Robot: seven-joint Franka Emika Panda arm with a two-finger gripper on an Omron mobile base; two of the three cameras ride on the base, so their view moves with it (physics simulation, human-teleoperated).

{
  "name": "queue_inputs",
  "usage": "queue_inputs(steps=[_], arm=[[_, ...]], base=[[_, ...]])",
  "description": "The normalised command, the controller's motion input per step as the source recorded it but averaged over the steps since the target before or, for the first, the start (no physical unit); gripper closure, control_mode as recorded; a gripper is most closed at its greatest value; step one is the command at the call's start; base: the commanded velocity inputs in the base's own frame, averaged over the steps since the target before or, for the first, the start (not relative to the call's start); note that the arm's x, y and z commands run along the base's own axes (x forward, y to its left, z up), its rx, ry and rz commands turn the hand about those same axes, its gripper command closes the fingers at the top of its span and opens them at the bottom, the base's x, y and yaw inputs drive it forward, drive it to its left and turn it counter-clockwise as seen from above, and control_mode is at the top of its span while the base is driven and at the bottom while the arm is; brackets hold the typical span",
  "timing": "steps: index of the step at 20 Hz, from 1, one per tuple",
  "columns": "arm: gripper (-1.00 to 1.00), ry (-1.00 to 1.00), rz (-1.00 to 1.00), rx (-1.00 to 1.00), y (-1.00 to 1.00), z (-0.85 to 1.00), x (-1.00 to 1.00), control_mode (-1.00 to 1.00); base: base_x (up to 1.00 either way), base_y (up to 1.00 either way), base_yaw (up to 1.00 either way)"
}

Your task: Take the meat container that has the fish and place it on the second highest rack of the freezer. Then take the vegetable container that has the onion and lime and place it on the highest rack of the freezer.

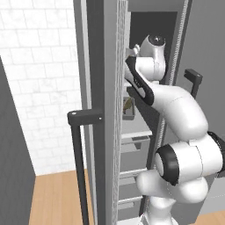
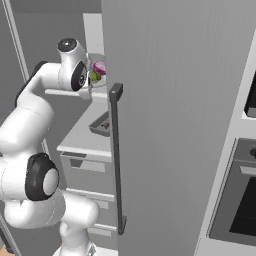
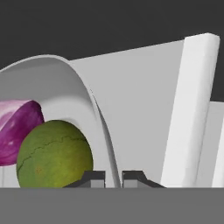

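Vegetable container point(image 3: 65, 83): pale grey, smooth-rimmed, lime point(image 3: 54, 154) beside onion point(image 3: 17, 129).

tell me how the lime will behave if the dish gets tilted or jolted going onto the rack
The lime looks round and smooth, so it would probably roll at a slight tilt. It lies loose in the vegetable container beside the onion, which might block it on that side. The raised rim should likely keep it in unless the jolt is sharp.

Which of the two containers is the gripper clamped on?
The vegetable container, the pale dish with lime and onion; the gripper pinches its rim. The meat container sits one rack lower.
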Motion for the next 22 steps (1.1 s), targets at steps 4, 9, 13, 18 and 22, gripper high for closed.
queue_inputs(steps=[4, 9, 13, 18, 22], arm=[[1.0, 0.0, 0.0, 0.0, 0.19, -0.06, 0.71, -1.0], [1.0, 0.0, 0.0, 0.0, 0.04, -0.44, 0.54, -1.0], [1.0, -0.02, 0.0, 0.0, 0.0, -0.14, 0.59, -1.0], [1.0, 0.0, 0.0, 0.0, 0.0, -0.04, 0.58, -1.0], [1.0, -0.03, 0.0, 0.0, 0.0, -0.1, 0.23, -1.0]], base=[[0.0, 0.0, 0.0], [0.0, 0.0, 0.0], [0.0, 0.0, 0.0], [0.0, 0.0, 0.0], [0.0, 0.0, 0.0]])
